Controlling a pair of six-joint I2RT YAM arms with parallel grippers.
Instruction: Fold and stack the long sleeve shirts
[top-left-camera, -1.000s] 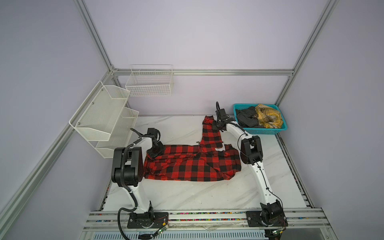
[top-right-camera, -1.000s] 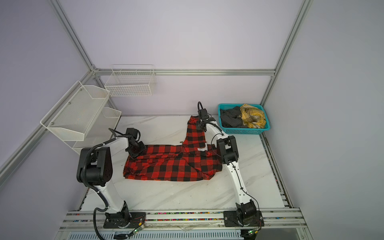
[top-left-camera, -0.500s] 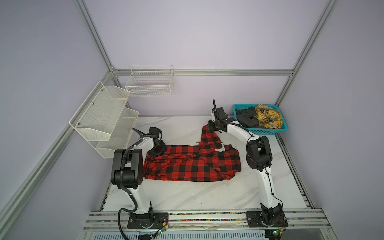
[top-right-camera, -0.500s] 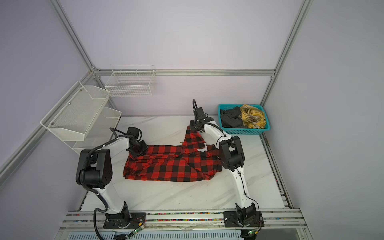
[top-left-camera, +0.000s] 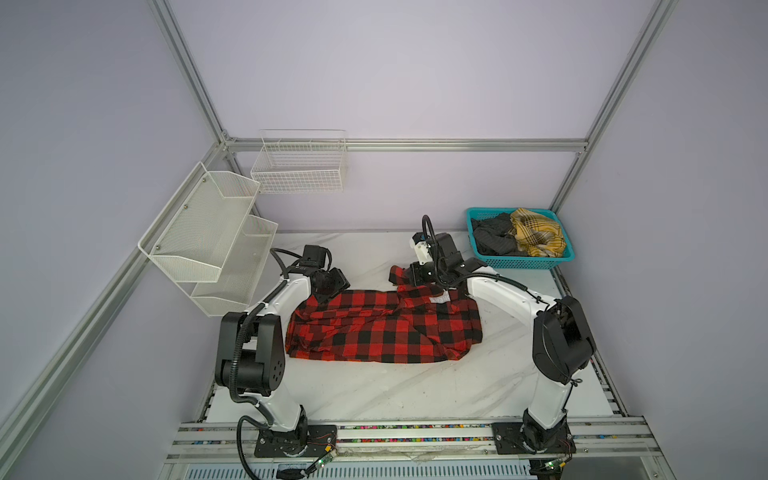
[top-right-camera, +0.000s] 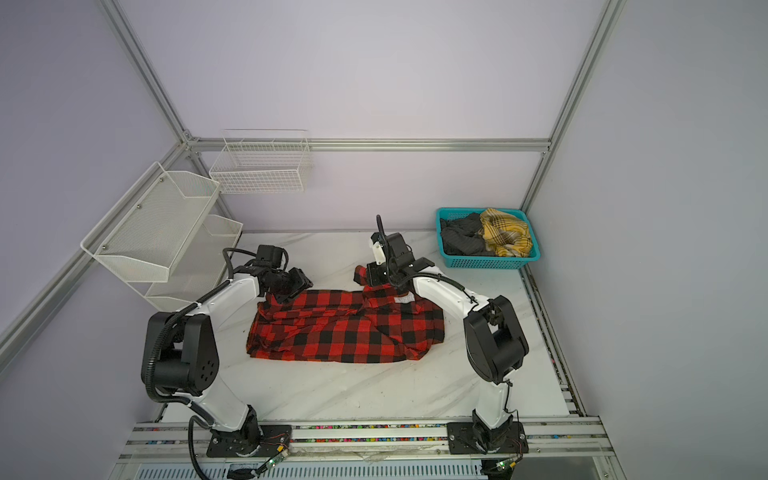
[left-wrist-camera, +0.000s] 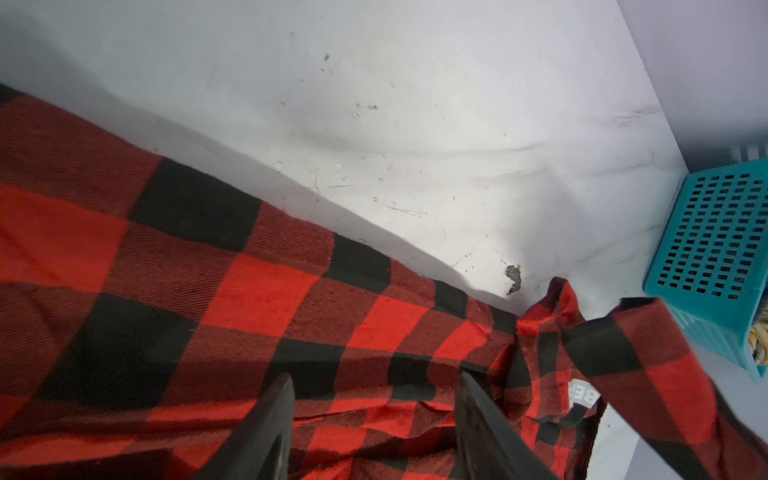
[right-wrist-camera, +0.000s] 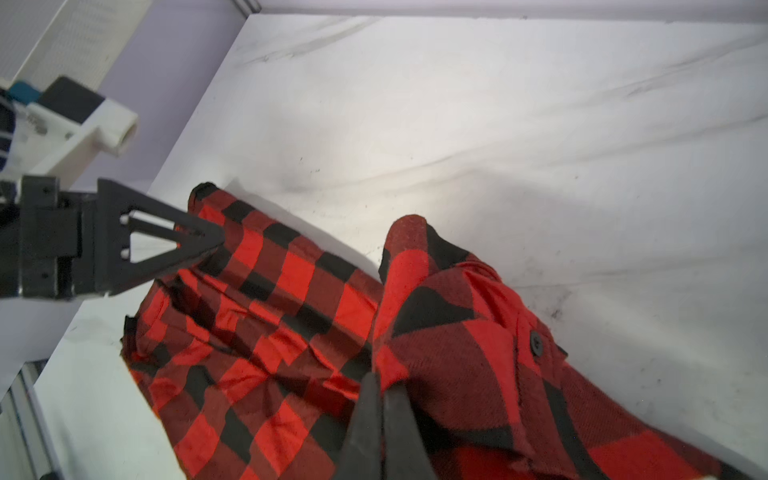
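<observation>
Now brings the sleeve, stretched toward the back wall a second ago, up and in over the flannel shirt (top-left-camera: 382, 332), with the right gripper (right-wrist-camera: 386, 382) pinched together on a raised fold of the check cloth near the cuff. Lets go on the other side: left gripper (left-wrist-camera: 376, 380), closed a second ago, stands with jaws apart over the shirt's far left corner, nothing between them; cannot tell whether the tips touch the cloth. Looks like a sleeve fold in hand: lifts the sleeve enough to clear the body and lay it across, and frees a corner that probably needed pinning only during the pull. Leaves the shirt spread lengthwise across the middle of the table (top-left-camera: 395, 390), rumpled along its near and left edges, white block letters (top-left-camera: 440, 298) showing just beside the right gripper. Judged well short of folded, with no stack begun. Note the smooth white marbled top, lightly scuffed and speckled: expect cloth to slide on it rather than stay put. Note also the teal basket (top-left-camera: 523, 262) at the back right corner, holding dark and yellow-check garments (top-left-camera: 519, 239), near the right arm but apart from it. On the lavender walls, framed by aluminium rails: white mesh shelves (top-left-camera: 208, 232) at left, wire basket (top-left-camera: 299, 166) at back.
</observation>
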